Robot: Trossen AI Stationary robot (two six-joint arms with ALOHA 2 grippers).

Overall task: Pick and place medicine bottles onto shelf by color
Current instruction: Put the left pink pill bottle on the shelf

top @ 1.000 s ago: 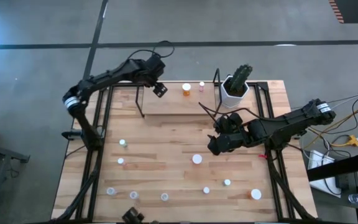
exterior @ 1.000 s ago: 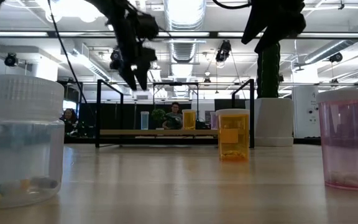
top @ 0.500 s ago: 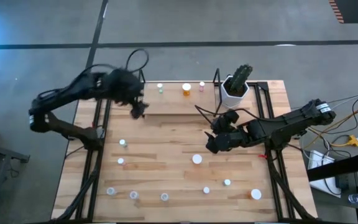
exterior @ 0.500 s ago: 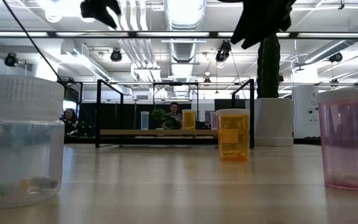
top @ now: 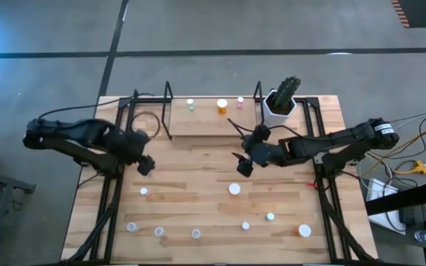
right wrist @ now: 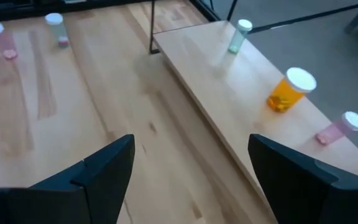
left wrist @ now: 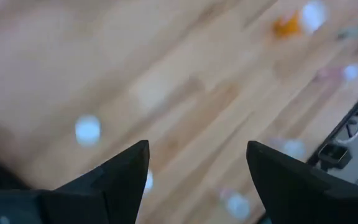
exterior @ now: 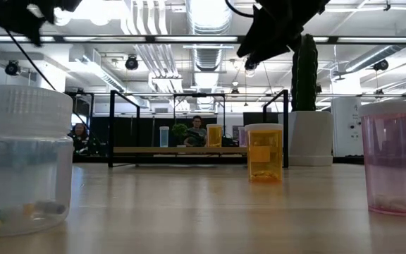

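The shelf (top: 211, 122) stands at the table's far middle and carries a greenish bottle (top: 191, 105), an orange one (top: 222, 106) and a pink one (top: 240, 103). Several white-capped bottles stand on the planks nearer me, among them one (top: 234, 189) at mid-table and an orange one (top: 304, 230) near right. My left gripper (top: 145, 164) hovers open over the table's left part. My right gripper (top: 242, 164) hovers open near the middle, in front of the shelf (right wrist: 241, 93); both are empty.
A white pot with a cactus (top: 279, 103) stands at the shelf's right end. In the low view a clear bottle (exterior: 27, 162), an orange one (exterior: 265, 152) and a pink one (exterior: 390, 155) stand close to the near edge. A person (exterior: 199, 130) sits beyond the table.
My left arm has swung away from the greenish bottle on the shelf's left part, toward the table's left and near side, and now hangs over the left planks. My right gripper has shifted a little toward the left and the far edge. The bottles have kept their places.
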